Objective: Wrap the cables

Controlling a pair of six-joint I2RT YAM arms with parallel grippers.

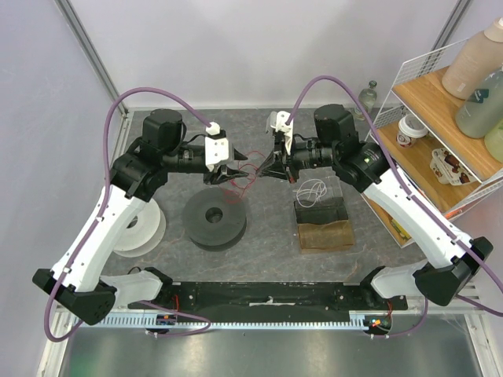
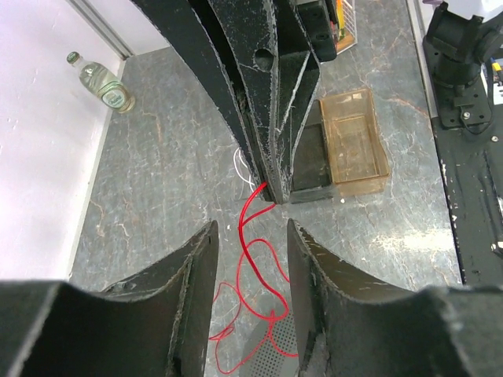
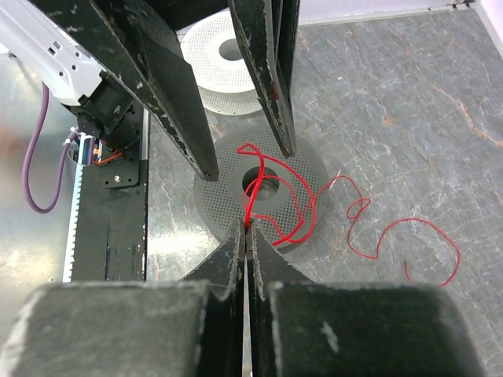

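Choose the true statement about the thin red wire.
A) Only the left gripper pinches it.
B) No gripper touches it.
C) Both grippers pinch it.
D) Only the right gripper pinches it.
D: the right gripper is closed on the red wire, while the left gripper is open, its fingers apart on either side of the wire.
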